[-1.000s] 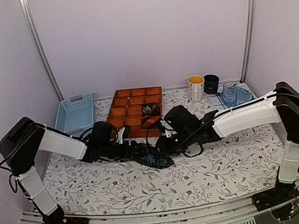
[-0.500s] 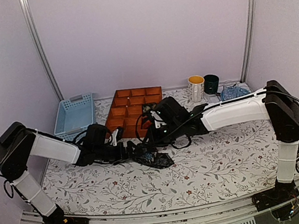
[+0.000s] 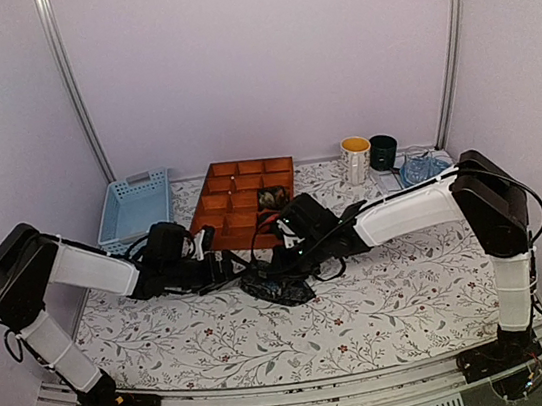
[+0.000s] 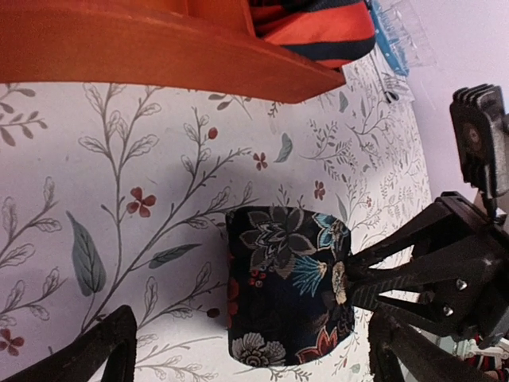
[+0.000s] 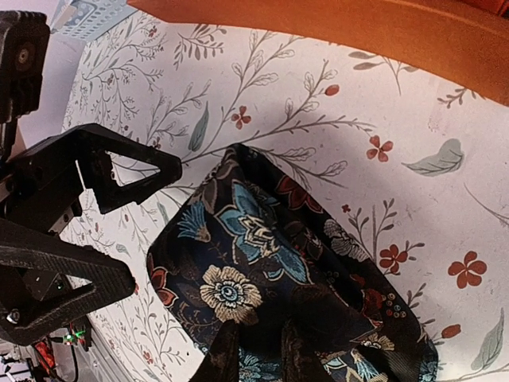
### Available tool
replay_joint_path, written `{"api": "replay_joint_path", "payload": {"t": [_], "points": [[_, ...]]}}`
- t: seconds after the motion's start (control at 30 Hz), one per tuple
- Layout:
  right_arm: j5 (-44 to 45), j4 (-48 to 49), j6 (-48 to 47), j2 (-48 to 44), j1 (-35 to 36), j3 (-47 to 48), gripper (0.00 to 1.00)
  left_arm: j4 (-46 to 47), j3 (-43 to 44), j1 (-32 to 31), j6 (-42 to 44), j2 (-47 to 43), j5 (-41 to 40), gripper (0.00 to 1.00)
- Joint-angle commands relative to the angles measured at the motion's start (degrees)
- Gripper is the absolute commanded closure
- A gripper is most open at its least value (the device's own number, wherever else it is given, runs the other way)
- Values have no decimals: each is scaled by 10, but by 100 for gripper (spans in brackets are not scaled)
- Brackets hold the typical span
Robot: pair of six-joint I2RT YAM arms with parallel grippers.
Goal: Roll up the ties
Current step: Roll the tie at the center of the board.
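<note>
tie (image 3: 279,286) lies before tray (image 3: 245,164)

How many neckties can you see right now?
3. A dark floral fabric necktie, loosely folded, sits on the flower-print tablecloth before the orange compartment tray; a dark rolled necktie fills one tray compartment; a red-and-black striped necktie lies in a near one. More may be hidden.

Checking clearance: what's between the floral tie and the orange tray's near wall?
Only bare tablecloth. In the left wrist view the floral tie lies apart from the orange tray wall with nothing in the gap; the right wrist view agrees.
</note>
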Motion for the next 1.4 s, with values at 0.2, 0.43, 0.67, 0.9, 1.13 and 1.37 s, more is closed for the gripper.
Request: {"api": "replay_joint_path", "payload": {"t": [0.2,0.43,0.67,0.9,1.13,1.37], "points": [[-9,28,11,36,-9,-62,82,40,53,6,-8,71,87,4],[-15,39,11,37,-10,-75,82,59,75,3,-19,115,136,8],[-17,45,9,37,-11,-84,83,81,79,2,-36,138,161,23],[-22,52,13,34,-11,-92,83,82,76,2,-35,136,159,47],[-35,46,13,-1,-10,-93,82,20,83,-11,3,107,85,72],[-45,29,7,-76,-9,-94,80,-82,100,-32,59,62,-26,80]]}}
